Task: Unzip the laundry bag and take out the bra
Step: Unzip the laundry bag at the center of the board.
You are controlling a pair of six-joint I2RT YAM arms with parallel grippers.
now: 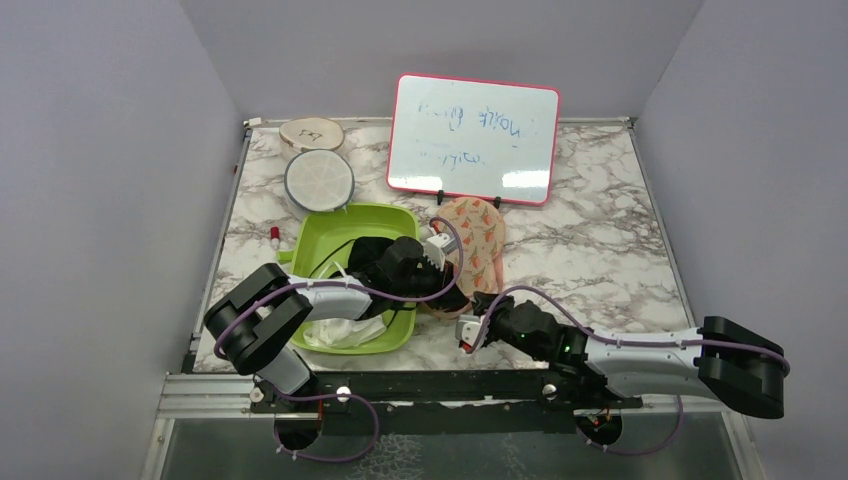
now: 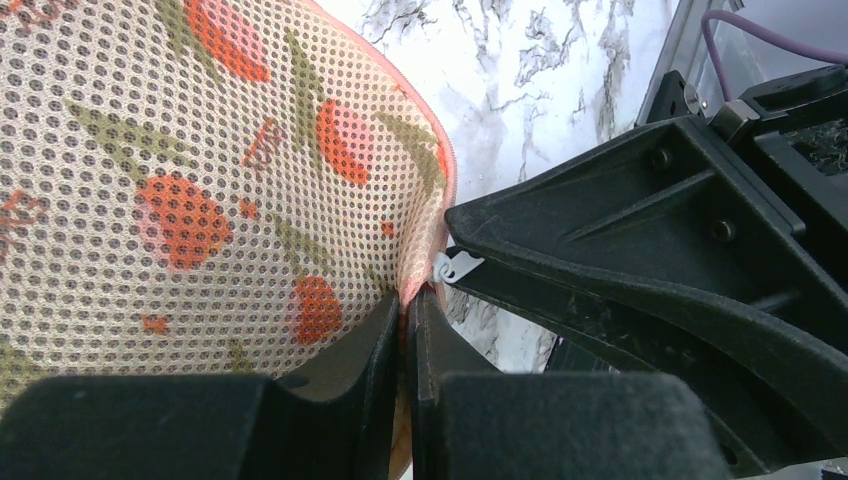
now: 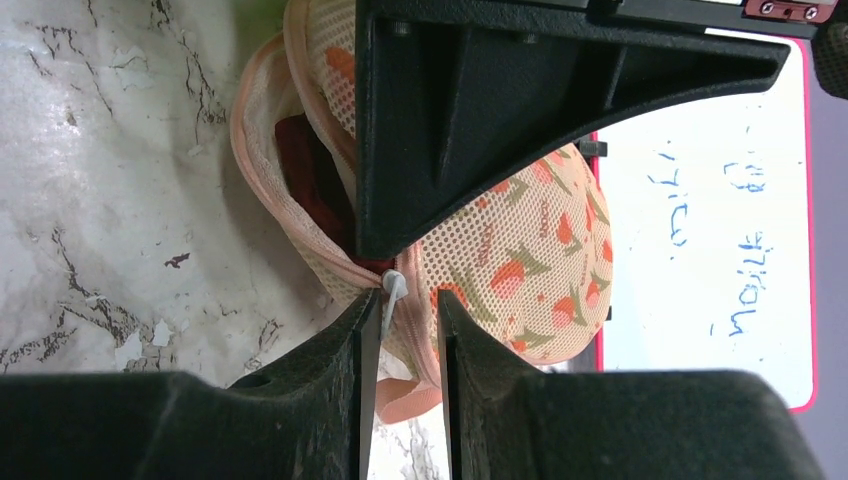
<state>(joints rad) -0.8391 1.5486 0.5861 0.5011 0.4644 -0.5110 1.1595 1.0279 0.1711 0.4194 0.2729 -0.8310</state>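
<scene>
The marbled desk (image 1: 600,260) carries the laundry bag (image 1: 478,245) near its centre, with the bra (image 3: 305,180) inside. The left fingers (image 2: 350,390) are clamped together on the bag's seam. The right fingers (image 3: 330,385) stand apart around the zipper pull (image 3: 393,290). Risk: the small pull may slip out as they close, or the seam may tug free.

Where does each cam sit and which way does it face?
Top external: fixed above and behind the bases, looking down on the table; both arms show, left claw and right claw meeting at the laundry bag.
Left wrist: on the left arm, looking along its fingers pinching the bag's edge, right claw opposite.
Right wrist: looks along its fingers straddling the zipper pull; bra in the opening, whiteboard behind.
Both wrist views share bag, pull, opposite claw.
</scene>
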